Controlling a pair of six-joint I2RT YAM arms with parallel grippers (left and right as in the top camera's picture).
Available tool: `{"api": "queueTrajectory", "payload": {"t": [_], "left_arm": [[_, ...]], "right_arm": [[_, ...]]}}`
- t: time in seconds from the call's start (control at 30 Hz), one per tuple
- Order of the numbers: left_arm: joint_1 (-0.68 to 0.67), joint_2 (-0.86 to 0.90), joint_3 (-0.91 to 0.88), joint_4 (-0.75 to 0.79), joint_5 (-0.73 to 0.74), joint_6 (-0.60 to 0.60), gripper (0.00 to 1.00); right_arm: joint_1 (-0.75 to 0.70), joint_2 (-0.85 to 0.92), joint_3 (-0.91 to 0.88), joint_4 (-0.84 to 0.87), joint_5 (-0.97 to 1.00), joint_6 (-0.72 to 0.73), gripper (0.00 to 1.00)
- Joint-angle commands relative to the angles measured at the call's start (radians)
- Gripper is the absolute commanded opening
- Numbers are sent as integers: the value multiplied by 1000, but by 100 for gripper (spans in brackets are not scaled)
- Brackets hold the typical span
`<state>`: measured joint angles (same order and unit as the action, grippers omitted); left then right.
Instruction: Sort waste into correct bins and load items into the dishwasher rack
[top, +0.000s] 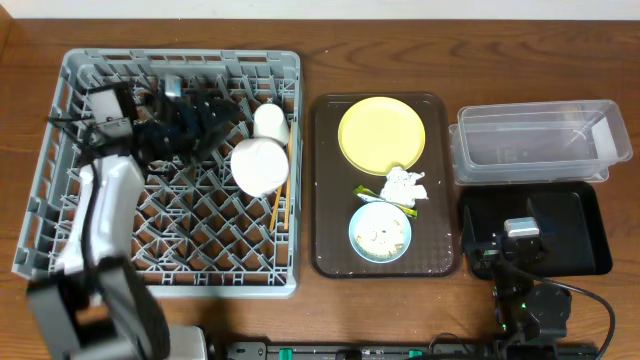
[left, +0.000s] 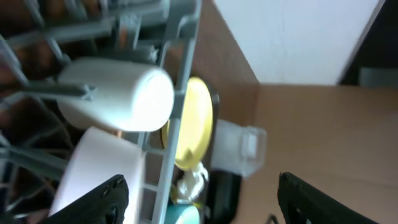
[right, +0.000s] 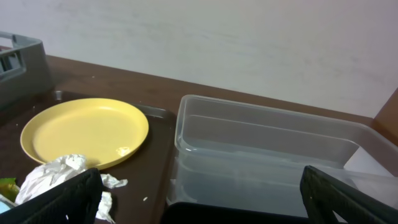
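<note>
Yellow plate (top: 381, 134): round, glossy; we see it on the brown tray (top: 440, 215).
Tissue (top: 405, 186): crumpled white, between plate and light blue bowl (top: 380, 232).
Rack (top: 200, 287): grey plastic grid, holding white bowl (top: 258, 165), cup (top: 270, 121).
Left gripper (left: 202, 183): spread, empty.
Right gripper (right: 200, 177): spread, empty.

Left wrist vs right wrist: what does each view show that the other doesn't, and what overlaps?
Left wrist only: the white cup and white bowl sitting in the rack, plus a sliver of the light blue bowl. Right wrist only: the inside of the clear tub and the whole top face of the yellow plate. Both: rack, plate, tub and crumpled tissue.
</note>
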<state>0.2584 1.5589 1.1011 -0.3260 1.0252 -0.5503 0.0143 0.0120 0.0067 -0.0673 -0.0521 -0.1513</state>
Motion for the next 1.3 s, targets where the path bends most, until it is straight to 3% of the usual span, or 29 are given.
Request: {"api": "queueTrajectory", "payload": {"t": [0.0, 0.17, 0.4, 0.67, 0.9, 1.27], "left_arm": [[-27, -155, 16, -21, -209, -7, 79], [-163, -332, 16, -71, -413, 48, 56], [-510, -353, 50, -103, -752, 80, 56], [-801, -28, 395, -378, -1104, 167, 59], [-825, 303, 583, -481, -1080, 195, 64], [-827, 485, 584, -407, -1063, 195, 64]], "right_arm": [[-8, -5, -1, -4, -2, -11, 99], [-8, -5, -1, -4, -2, -11, 99], [-8, -5, -1, -4, -2, -11, 99], [-8, -5, -1, -4, -2, -11, 99], [-8, -5, -1, -4, -2, -11, 99], [-8, -5, -1, -4, -2, -11, 99]]}}
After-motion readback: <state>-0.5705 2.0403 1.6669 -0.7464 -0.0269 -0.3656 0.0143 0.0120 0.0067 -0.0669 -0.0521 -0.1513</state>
